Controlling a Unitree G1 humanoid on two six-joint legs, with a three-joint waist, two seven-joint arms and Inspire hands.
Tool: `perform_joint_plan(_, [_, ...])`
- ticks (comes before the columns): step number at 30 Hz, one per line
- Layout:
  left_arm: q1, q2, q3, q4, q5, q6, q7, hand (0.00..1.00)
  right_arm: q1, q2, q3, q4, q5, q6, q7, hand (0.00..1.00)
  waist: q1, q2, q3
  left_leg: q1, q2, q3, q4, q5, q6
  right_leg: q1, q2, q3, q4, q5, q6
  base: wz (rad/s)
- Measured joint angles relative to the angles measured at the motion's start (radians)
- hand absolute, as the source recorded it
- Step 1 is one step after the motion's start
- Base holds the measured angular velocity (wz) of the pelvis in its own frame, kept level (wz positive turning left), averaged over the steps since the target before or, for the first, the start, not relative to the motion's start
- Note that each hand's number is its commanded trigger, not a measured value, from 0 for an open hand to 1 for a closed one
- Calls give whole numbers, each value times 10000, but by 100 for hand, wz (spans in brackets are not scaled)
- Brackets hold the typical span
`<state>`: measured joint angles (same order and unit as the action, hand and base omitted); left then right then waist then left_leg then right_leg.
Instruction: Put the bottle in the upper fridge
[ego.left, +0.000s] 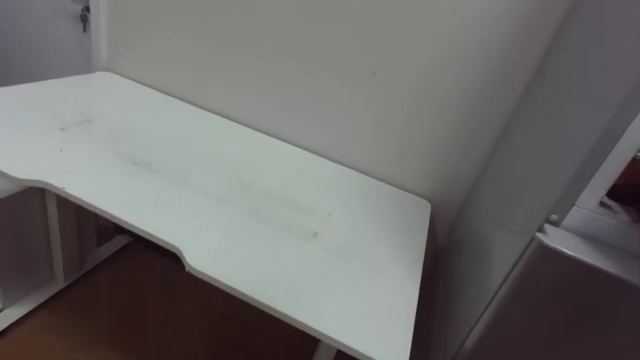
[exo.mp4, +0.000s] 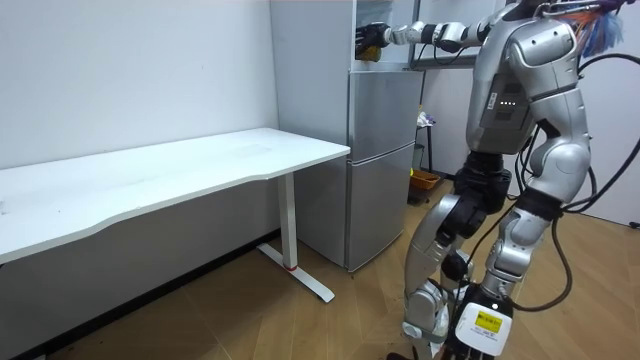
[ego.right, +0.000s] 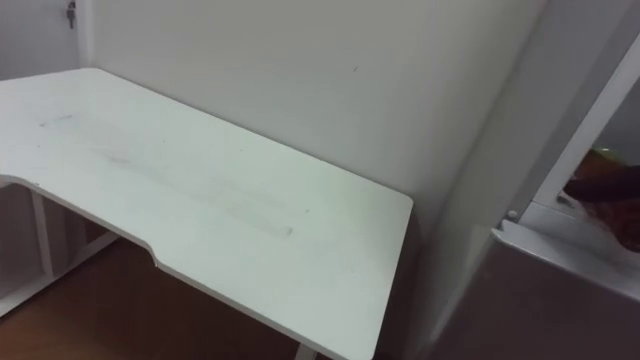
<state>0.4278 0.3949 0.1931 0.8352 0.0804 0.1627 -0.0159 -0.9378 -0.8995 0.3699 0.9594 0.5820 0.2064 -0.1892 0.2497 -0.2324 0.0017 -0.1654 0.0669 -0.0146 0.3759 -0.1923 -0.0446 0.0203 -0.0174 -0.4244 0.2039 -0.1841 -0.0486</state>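
I stand in front of a tall grey fridge, at the room view's right, turned toward it. My right arm is stretched out at shoulder height, and my right hand is inside the open upper compartment. In the right eye view a dark brownish shape lies in that compartment at the picture's right edge. I cannot tell hand and bottle apart there. My left hand hangs by my hip. The fridge's lower door is closed.
A long white desk stands against the wall directly left of the fridge, its top bare. Its white leg rests on the wooden floor. An orange bin sits on the floor beyond the fridge.
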Motion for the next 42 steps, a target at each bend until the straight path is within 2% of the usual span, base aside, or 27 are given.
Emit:
perform_joint_plan(7, [25, -10, 252, -128, -9, -28, 32, 0, 31, 0, -155, -707, 150, 3, -50, 0, -282, 44, -11, 4, 1, 15, -6, -11, -5, -8, 2, 14, 5, 3, -3, 0])
perform_joint_plan(11, [26, -69, 257, -170, 2, -149, 44, 0, 82, 0, -458, -1146, 151, 2, -187, 0, -426, 107, -65, 24, -2, 51, -88, -7, -4, 7, -2, 31, 19, 5, -1, -1])
perform_joint_plan(13, [89, -291, 378, -161, -29, -197, 85, 0, 82, 0, -769, -1471, 181, 2, -313, 0, -534, 172, -104, 134, -22, 73, -160, -6, -2, 54, -1, 20, 13, 0, 7, 0])
perform_joint_plan(16, [159, -456, 389, -160, -97, -194, 149, 0, 82, -4, -871, -1827, 182, -12, -545, 0, -625, 210, -124, 286, -53, 96, -294, -5, -2, 179, -71, -3, -9, -34, 39, 0])
perform_joint_plan(20, [165, -767, 397, -161, -115, -196, 265, 0, 82, -8, -947, -2021, 201, -79, -622, 0, -799, 204, -124, 524, -90, 128, -429, -10, 1, 316, -115, 9, -16, -95, 72, 0])
perform_joint_plan(22, [203, -868, 415, -178, -115, -199, 235, 0, 82, -9, -1427, -2279, 398, -79, -652, 0, -880, 223, -112, 529, -104, 134, -461, -9, 3, 312, -133, 9, -20, -107, 87, 0])
perform_joint_plan(25, [230, -898, 414, -191, -113, -199, 223, 0, 82, -9, -1826, -2298, 481, -112, -748, 0, -935, 236, -113, 563, -109, 146, -472, -14, 8, 327, -134, 22, -30, -110, 93, 0])
perform_joint_plan(27, [233, -930, 398, -227, -109, -200, 221, 0, 82, -9, -1966, -2304, 497, -330, -836, 0, -1000, 279, -91, 640, -106, 181, -488, -16, 10, 359, -135, 48, -28, -108, 93, -4])
perform_joint_plan(29, [249, -932, 398, -227, -101, -201, 226, 0, 83, -8, -1966, -2311, 501, -394, -835, 0, -1052, 352, -59, 758, -108, 201, -523, -18, 12, 483, -137, 61, -59, -109, 94, -2])
perform_joint_plan(30, [294, -932, 398, -235, -98, -201, 229, 0, 100, -9, -1966, -2352, 502, -410, -832, 0, -1097, 431, -73, 793, -116, 189, -525, -24, 18, 498, -136, 31, -181, -108, 101, 0])
perform_joint_plan(31, [345, -933, 399, -258, -96, -201, 229, 0, 102, -9, -1967, -2421, 501, -427, -827, 0, -1140, 501, -124, 823, -119, 192, -545, -26, 20, 515, -142, 35, -182, -114, 110, 0])
perform_joint_plan(34, [392, -935, 399, -301, -95, -201, 229, 0, 108, -9, -1968, -2673, 503, -469, -789, 0, -1266, 639, -139, 971, -123, 205, -625, -14, 10, 627, -143, 43, -189, -119, 111, 0])
perform_joint_plan(38, [482, -939, 400, -311, -86, -217, 226, 0, 146, -10, -1970, -2675, 558, -646, -743, 0, -1376, 672, -159, 1085, -128, 214, -700, -9, 2, 722, -138, 46, -189, -124, 116, 0])
perform_joint_plan(42, [524, -962, 401, -311, -80, -218, 221, 0, 175, -10, -1973, -2685, 591, -653, -559, 0, -1443, 669, -164, 1095, -131, 224, -716, -10, 2, 763, -136, 53, -197, -124, 117, 0])
